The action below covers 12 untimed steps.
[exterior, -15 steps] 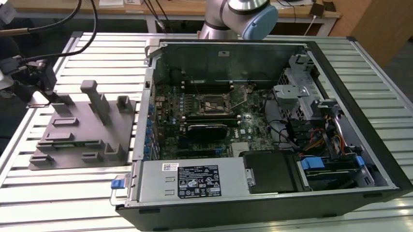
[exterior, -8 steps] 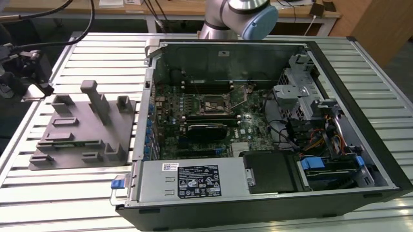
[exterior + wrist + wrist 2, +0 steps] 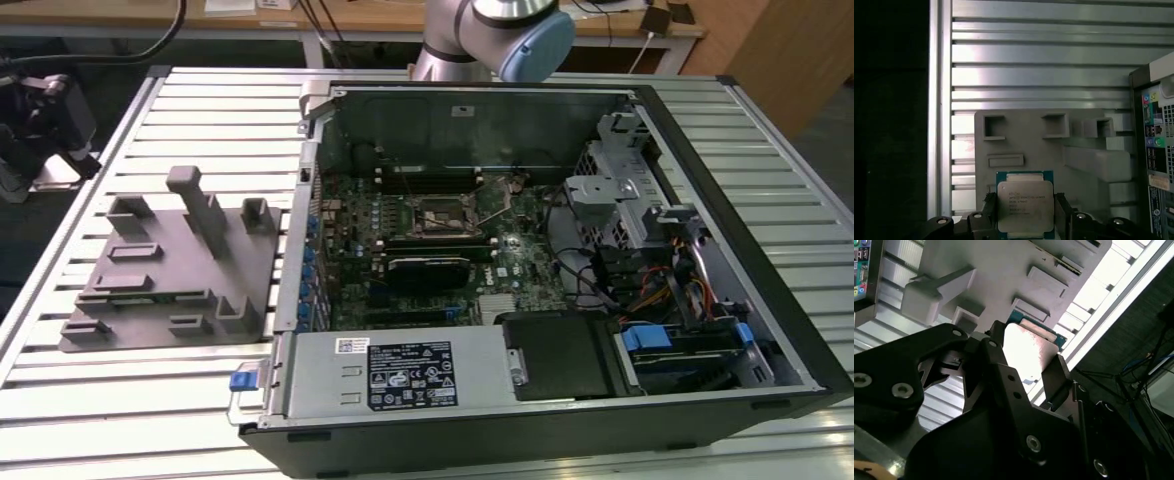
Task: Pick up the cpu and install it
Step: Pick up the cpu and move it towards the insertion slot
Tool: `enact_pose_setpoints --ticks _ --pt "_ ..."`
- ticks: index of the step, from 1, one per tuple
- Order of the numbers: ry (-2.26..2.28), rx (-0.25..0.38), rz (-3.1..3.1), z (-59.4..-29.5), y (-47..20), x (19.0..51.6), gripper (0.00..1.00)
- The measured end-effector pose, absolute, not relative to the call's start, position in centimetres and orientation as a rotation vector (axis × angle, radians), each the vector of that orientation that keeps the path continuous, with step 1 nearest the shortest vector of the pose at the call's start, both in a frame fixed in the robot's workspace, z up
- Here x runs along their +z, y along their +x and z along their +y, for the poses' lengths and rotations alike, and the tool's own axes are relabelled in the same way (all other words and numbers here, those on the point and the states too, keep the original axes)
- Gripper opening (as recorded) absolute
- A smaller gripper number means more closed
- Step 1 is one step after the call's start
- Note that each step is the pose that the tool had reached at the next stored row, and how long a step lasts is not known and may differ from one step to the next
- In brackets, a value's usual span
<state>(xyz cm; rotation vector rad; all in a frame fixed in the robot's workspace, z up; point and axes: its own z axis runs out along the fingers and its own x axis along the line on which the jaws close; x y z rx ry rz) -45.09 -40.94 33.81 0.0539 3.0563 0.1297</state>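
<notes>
Two black fingers pinch one cpu by its opposite edges in the first wrist view, one finger on each side. The silver lid faces the camera and a green rim shows round it. In the second wrist view the same two fingers grip that cpu, which glares nearly white between them.

Beyond the fingertips, farther from the camera, lies one grey fixture with boxy raised brackets. It rests flat on the ribbed aluminium tabletop. Off to one side of the fingers stands the port-studded rear of one computer case.

In the exterior view, from its left to its right, the single grey fixture comes first. It sits on the slatted tabletop with several uprights rising from it. Just beside it is the one computer case, lying on its side with the cover off. Inside is one green motherboard, and near the board's middle one black square socket frame lies open with nothing seated in it. One silver power supply fills the case's near corner, and a tangle of coloured cables lies toward the exterior view's right. Behind the case rises one arm, silver with a pale blue joint cap.
</notes>
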Motion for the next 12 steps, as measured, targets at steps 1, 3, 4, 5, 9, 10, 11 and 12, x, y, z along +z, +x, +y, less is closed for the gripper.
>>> enact_pose_setpoints --ticks 1,3,4,5,9,10,11,12 --pt "0.054 0.130 3.055 -40.9 -45.1 34.1 0.55" --pt "0.054 0.130 3.051 -40.9 -45.1 34.8 0.55" --pt "0.054 0.130 3.049 -40.8 -45.1 35.0 0.55" --pt "0.054 0.130 3.047 -40.8 -45.1 35.3 0.55" --pt "0.054 0.130 3.042 -40.8 -45.1 35.8 0.55" --pt "0.054 0.130 3.042 -40.8 -45.1 35.8 0.55" --pt "0.055 0.130 3.042 -40.8 -45.1 35.8 0.55" --pt "0.055 0.129 3.043 -40.8 -44.9 35.8 0.55"
